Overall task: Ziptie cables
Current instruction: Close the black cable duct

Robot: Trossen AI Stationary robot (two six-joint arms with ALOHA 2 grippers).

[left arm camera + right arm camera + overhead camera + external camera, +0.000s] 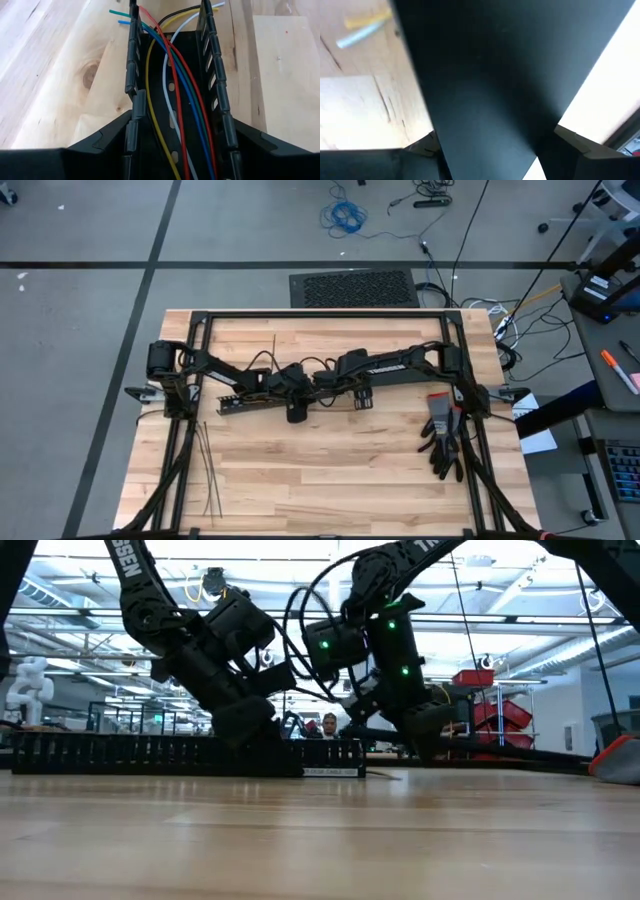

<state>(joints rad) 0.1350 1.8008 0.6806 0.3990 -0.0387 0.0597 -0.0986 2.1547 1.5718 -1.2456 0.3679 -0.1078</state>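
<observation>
Left wrist camera is showing me the cables (172, 95) lying loose in the black slotted duct (212, 85), left gripper (180, 150) straddling its walls, right gripper (322, 380) blocked so I cannot tell, zipties (207, 470) untouched near the left edge, nothing tied yet.

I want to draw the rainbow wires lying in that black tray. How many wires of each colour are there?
Wires in the black duct, by colour:
yellow wire: 1
white wire: 1
red wire: 2
blue wire: 1
green wire: 1
black wire: 1, only its far end shows
Total: 7
</observation>
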